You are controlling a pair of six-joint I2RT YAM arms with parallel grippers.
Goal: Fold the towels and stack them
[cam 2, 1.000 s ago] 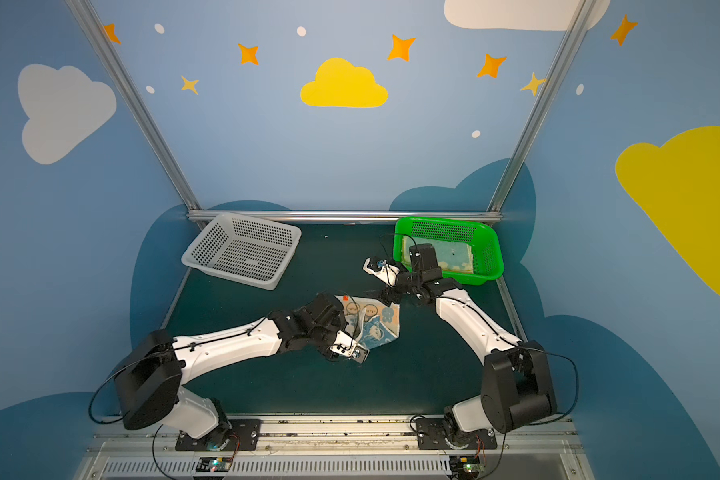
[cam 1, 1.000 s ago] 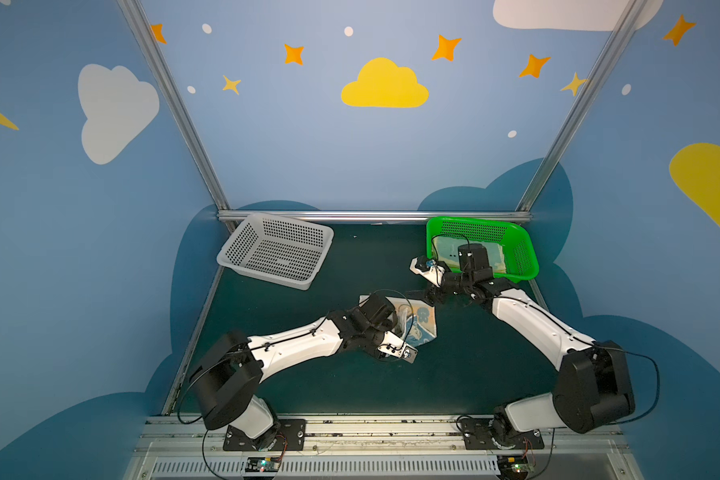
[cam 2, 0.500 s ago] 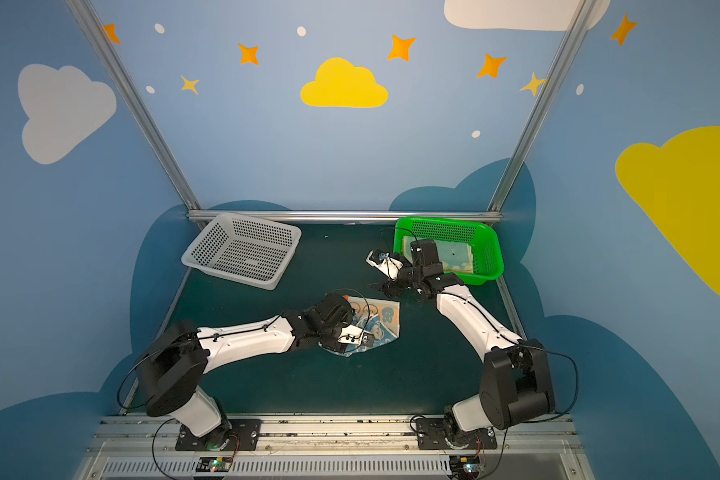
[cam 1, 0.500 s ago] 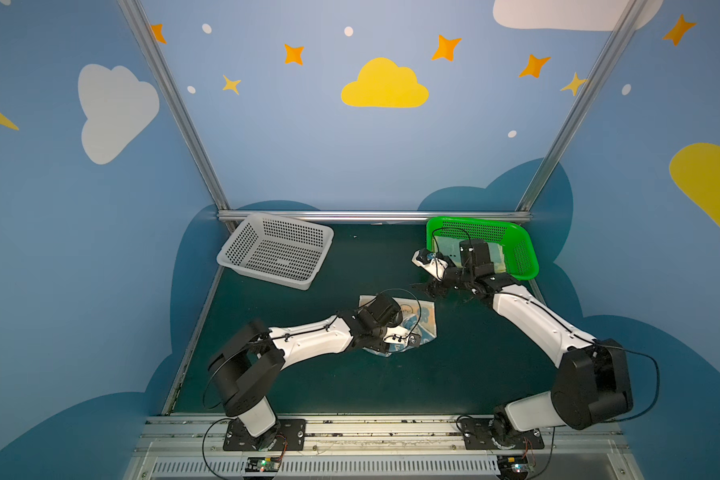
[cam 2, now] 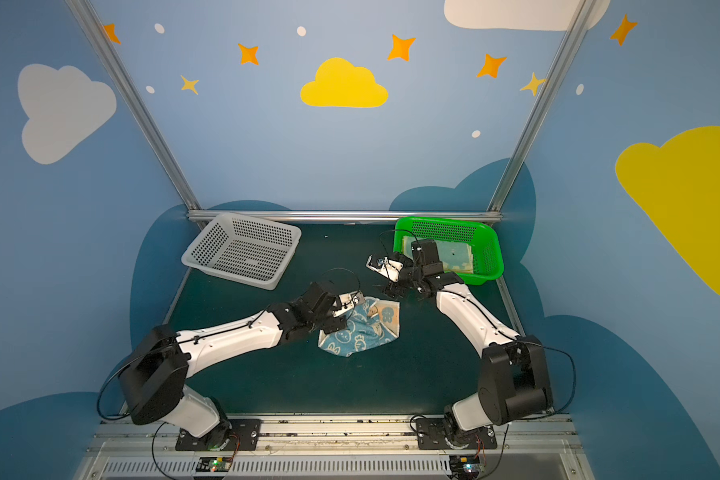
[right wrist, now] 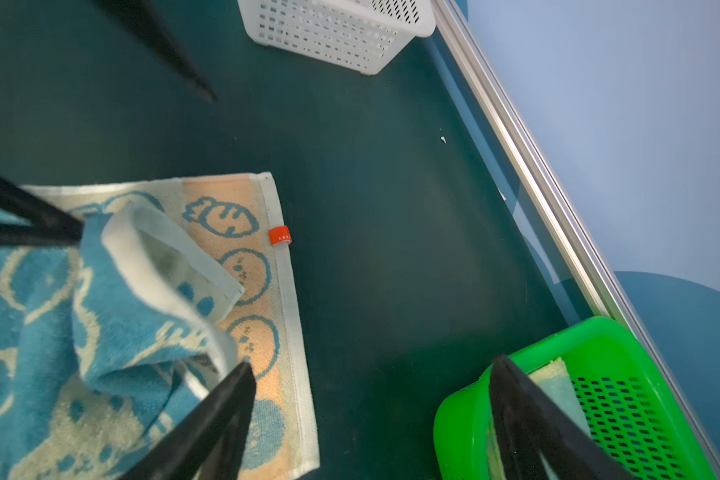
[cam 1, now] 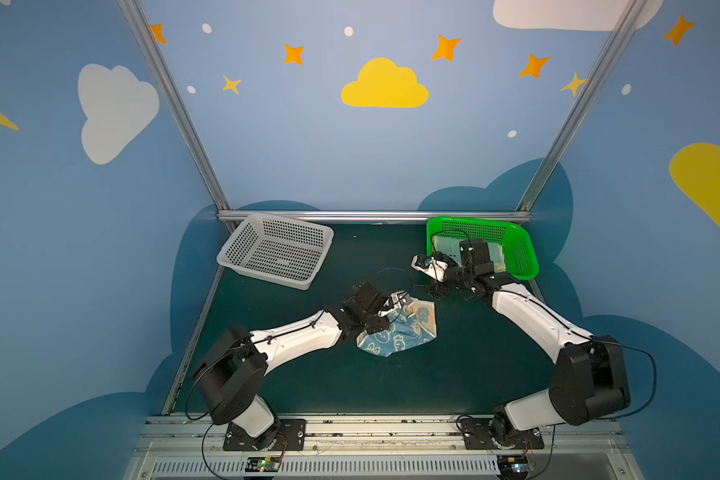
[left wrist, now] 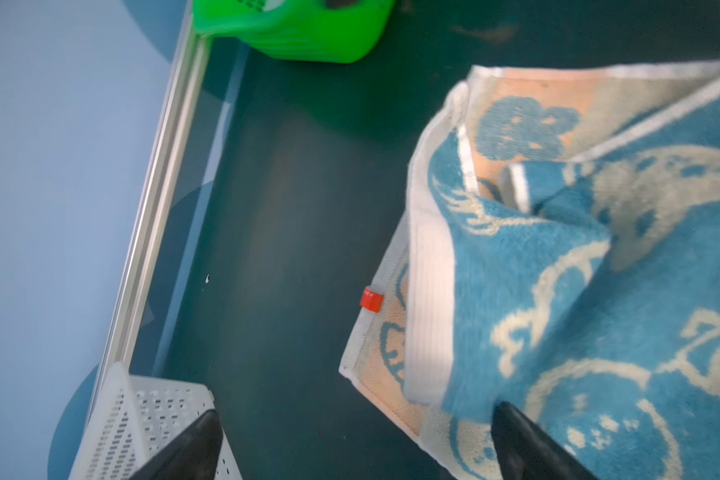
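Observation:
A blue-and-cream towel (cam 1: 400,332) (cam 2: 362,328) with rabbit outlines lies rumpled on the dark green mat, one flap thrown loosely over the rest. Its small red tag (left wrist: 370,299) (right wrist: 280,236) shows at one edge. My left gripper (cam 1: 389,313) (cam 2: 341,311) (left wrist: 356,415) hovers open over the towel's far-left part, holding nothing. My right gripper (cam 1: 435,282) (cam 2: 391,286) (right wrist: 373,365) stands open above the mat between the towel (right wrist: 121,311) and the green basket, also empty. A pale blue-green towel (cam 1: 495,253) (cam 2: 458,257) (right wrist: 558,378) lies flat inside that basket.
The green perforated basket (cam 1: 524,257) (cam 2: 491,257) (left wrist: 300,37) (right wrist: 466,407) sits at the back right against the metal rail. A white perforated basket (cam 1: 275,253) (cam 2: 242,253) (right wrist: 337,29) stands tilted at the back left. Blue walls close in three sides.
My left gripper opened and let go of the blue-and-cream towel, which now lies loose on the mat, and it drew back toward the far side. The right gripper barely shifted.

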